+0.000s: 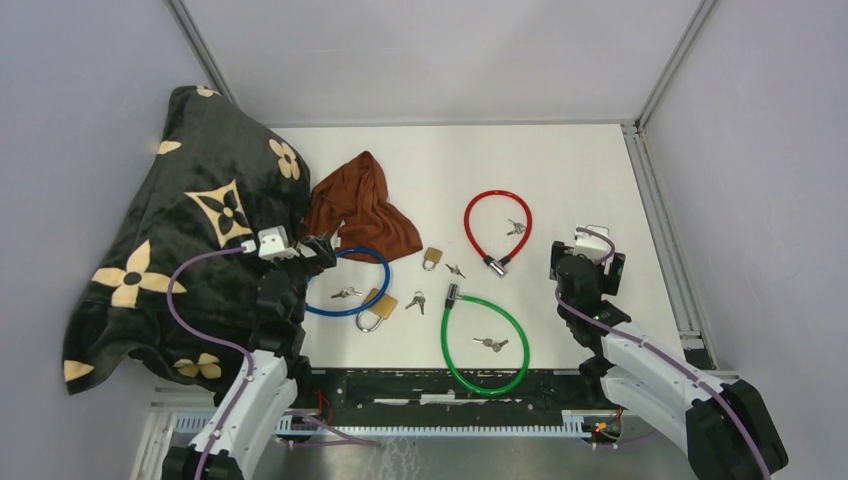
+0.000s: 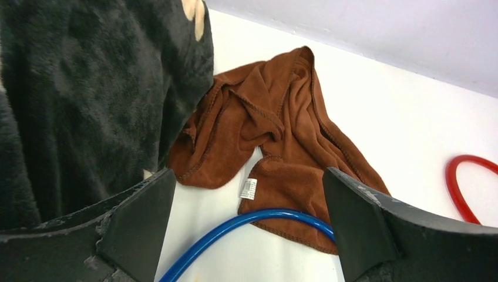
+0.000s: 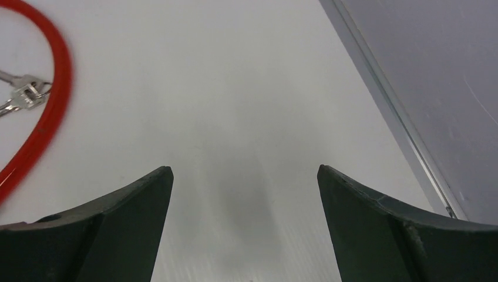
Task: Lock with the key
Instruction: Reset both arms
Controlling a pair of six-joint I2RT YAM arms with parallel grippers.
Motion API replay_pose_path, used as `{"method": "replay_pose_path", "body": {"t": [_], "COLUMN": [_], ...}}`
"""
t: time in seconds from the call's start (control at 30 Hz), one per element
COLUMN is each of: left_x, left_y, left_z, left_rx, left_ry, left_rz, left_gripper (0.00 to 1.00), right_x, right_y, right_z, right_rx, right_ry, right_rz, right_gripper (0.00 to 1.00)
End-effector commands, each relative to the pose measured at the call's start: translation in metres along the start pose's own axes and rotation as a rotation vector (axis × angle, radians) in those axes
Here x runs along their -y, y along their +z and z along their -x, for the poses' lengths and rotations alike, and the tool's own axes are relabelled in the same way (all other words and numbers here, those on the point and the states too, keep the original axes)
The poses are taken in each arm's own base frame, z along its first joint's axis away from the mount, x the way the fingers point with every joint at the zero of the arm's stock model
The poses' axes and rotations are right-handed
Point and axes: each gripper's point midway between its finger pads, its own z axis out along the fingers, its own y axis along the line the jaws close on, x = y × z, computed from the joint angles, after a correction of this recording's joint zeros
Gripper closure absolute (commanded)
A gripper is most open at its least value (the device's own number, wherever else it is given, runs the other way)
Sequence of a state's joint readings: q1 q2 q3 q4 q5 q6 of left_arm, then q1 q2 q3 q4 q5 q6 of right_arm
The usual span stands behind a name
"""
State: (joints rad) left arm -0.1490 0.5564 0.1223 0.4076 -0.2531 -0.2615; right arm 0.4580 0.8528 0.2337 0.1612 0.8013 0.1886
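Hanging wide open over a white table [image 1: 600,170], both grippers grip nothing, with the locks and keys lying loose on the surface.

A black plush blanket [image 1: 190,250] with tan flower motifs and no lettering is heaped over the table's left edge. The brown cloth [image 1: 360,210] beside it carries a small white label [image 2: 248,188] printed too fine to read. I count three cable locks. The green cable lock [image 1: 526,345] is at the near edge, and the blue cable lock [image 2: 258,216] is near the left edge, below the left gripper [image 2: 246,179]. The red cable lock [image 3: 59,88] lies toward the far right, near the right gripper [image 3: 245,173]. Two brass padlocks: the larger padlock [image 1: 378,310] at the blue loop's near rim, the smaller padlock [image 1: 432,258] mid-table. Five key bunches [image 1: 415,301]: one inside each loop, two loose near the smaller padlock. Grey walls and metal rails box in the table.
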Motion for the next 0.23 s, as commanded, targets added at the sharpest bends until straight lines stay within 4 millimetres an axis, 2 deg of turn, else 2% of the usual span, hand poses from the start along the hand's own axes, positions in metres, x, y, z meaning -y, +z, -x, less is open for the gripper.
{"method": "replay_pose_path", "body": {"t": [0.0, 0.2], "left_x": [0.0068, 0.0033], "left_y": [0.0014, 0.0020], "left_z": [-0.0007, -0.0014], "left_rx": [0.002, -0.004], "left_ry": [0.001, -0.009], "left_rz": [-0.049, -0.039], "left_gripper": [0.00, 0.00], "right_x": [0.0336, 0.0310], "right_y": [-0.0019, 0.0013], "right_z": [0.0073, 0.0002], "right_rx": [0.050, 0.037], "right_ry": [0.126, 0.109], "right_rz": [-0.223, -0.223], "right_gripper": [0.02, 0.02]}}
